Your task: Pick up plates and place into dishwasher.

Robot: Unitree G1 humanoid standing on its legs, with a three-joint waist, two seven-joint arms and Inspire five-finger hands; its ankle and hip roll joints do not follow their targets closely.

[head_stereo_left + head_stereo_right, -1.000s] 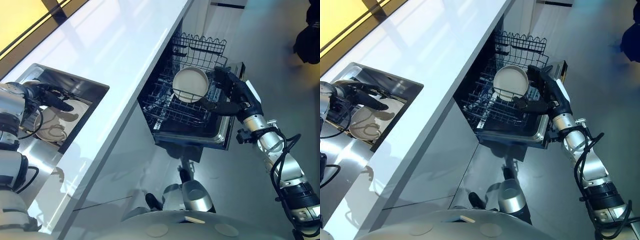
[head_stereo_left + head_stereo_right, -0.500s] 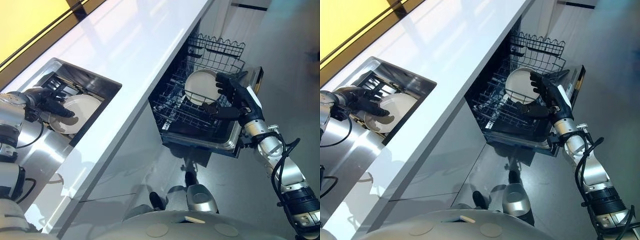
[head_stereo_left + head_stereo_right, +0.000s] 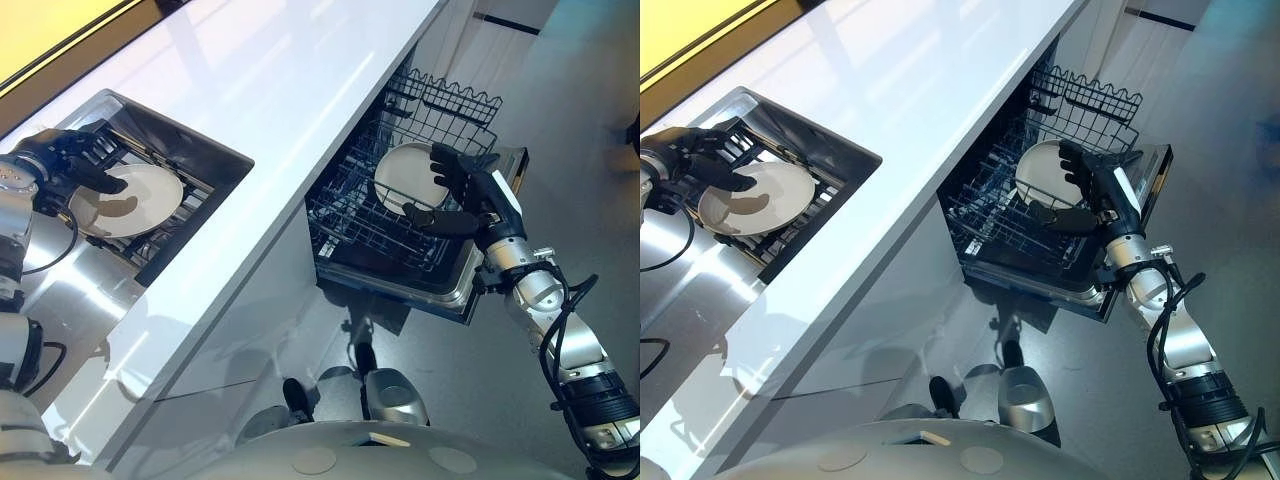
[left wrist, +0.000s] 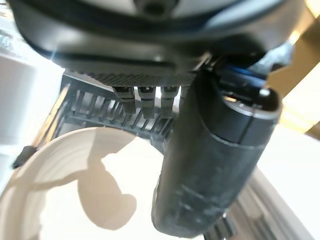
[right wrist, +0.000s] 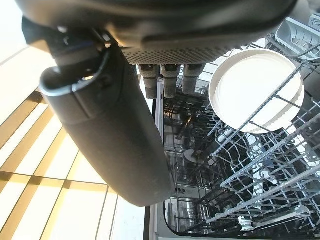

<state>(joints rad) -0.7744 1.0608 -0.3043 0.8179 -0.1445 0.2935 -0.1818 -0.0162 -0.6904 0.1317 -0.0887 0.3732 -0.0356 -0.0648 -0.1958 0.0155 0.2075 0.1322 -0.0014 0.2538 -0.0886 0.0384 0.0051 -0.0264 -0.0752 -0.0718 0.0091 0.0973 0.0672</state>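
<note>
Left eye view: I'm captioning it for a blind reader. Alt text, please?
The robot's right hand, open, hovers by a white plate standing in the pulled-out dishwasher rack. Across the white counter, its left hand is over a second plate in the sink.

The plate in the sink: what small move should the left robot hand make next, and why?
Probably close the left robot hand on the rim of the sink plate: its thumb hovers above the plate, casting a shadow, fingers reach past the rim, nothing gripped yet. Another plate already stands in the dishwasher rack.
</note>
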